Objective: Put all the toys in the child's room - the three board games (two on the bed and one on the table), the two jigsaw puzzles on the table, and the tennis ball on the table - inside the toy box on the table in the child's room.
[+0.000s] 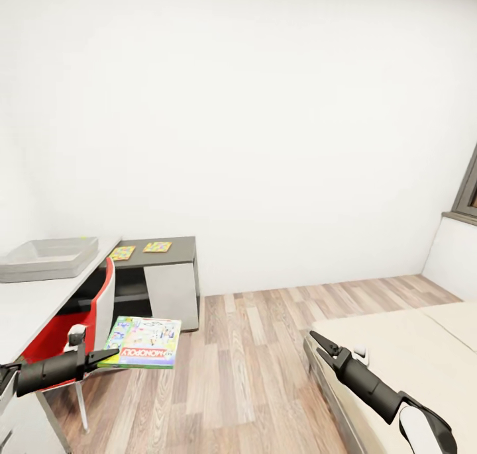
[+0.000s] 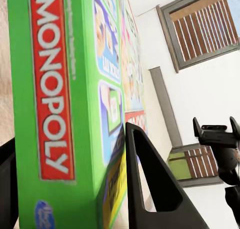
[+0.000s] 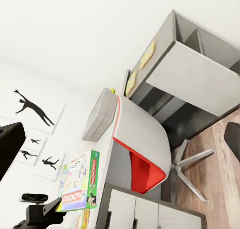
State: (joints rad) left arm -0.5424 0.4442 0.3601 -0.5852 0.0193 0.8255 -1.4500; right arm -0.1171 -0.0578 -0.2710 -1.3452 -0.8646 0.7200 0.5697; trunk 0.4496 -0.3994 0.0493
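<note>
Left gripper [image 1: 109, 356] clamps my board game [image 1: 144, 342] by one edge; I should keep it level approaching the toy box [image 1: 48, 258]. Right gripper [image 1: 319, 343] hangs open.

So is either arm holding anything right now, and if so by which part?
The left tool is shut on the Monopoly board game, pinching its edge at one side. The right tool is open, holding nothing.

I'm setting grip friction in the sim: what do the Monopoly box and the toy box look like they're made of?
Monopoly box, held in the left gripper: likely glossy printed cardboard, with sharp edges and a slight sheen. Toy box: probably matte grey plastic, plain with smooth sloping walls.
</note>
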